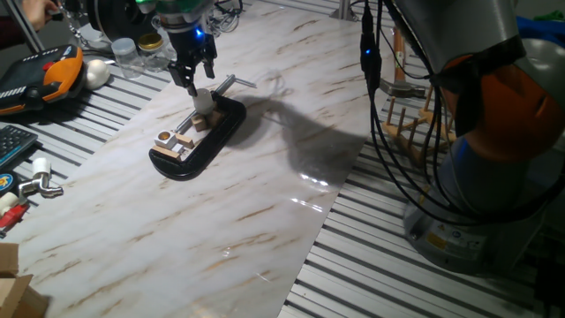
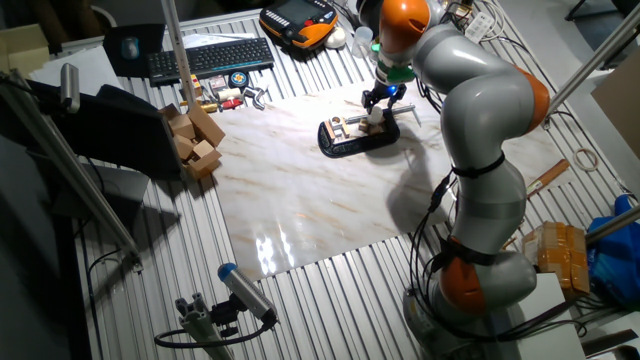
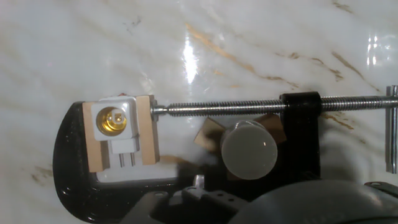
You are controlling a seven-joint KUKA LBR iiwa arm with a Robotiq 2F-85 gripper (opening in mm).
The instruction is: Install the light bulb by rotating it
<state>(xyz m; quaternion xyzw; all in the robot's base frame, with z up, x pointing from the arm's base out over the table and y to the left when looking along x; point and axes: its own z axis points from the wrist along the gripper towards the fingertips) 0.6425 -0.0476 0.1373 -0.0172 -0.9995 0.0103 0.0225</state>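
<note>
Spreading beneath the hand (image 1: pixel 191 81) is the marble-patterned table (image 1: pixel 265 203). Directly below the hand sits a black C-clamp (image 3: pixel 74 162) with its threaded steel screw (image 3: pixel 217 107). Off to one side the clamp grips a white lamp socket (image 3: pixel 113 121) between wooden pads. The small frosted white globe bulb (image 3: pixel 249 150) stands right under the fingers, which look spread and empty. I judge it light, smooth and fragile: grip gently around its widest part.
</note>
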